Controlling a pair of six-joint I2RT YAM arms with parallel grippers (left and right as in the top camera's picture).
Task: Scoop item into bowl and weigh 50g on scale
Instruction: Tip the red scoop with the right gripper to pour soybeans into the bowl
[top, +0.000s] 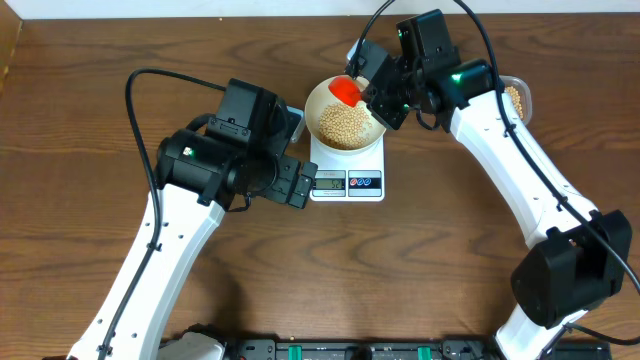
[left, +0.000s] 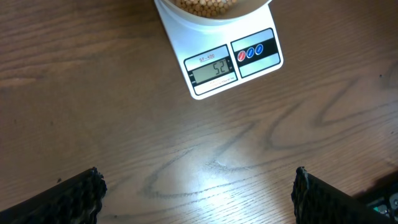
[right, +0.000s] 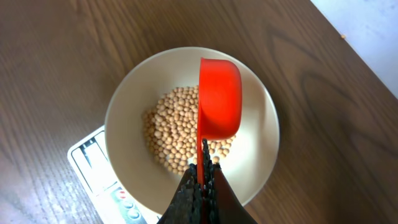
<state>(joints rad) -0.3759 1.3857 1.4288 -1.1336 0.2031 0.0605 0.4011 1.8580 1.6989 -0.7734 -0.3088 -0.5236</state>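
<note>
The white bowl (top: 325, 105) stands on the white scale (top: 347, 183) and holds a heap of tan beans (top: 343, 123). In the left wrist view the scale's display (left: 212, 68) reads 52. My right gripper (top: 385, 92) is shut on the handle of a red scoop (top: 345, 90), held tipped on its side over the bowl. In the right wrist view the scoop (right: 219, 99) hangs above the beans (right: 177, 127) inside the bowl (right: 127, 109), gripped by the fingers (right: 202, 180). My left gripper (left: 199, 193) is open and empty over bare table, left of the scale.
A clear tub of beans (top: 515, 97) sits at the back right, partly hidden behind my right arm. The wooden table (top: 420, 270) stretches in front of the scale.
</note>
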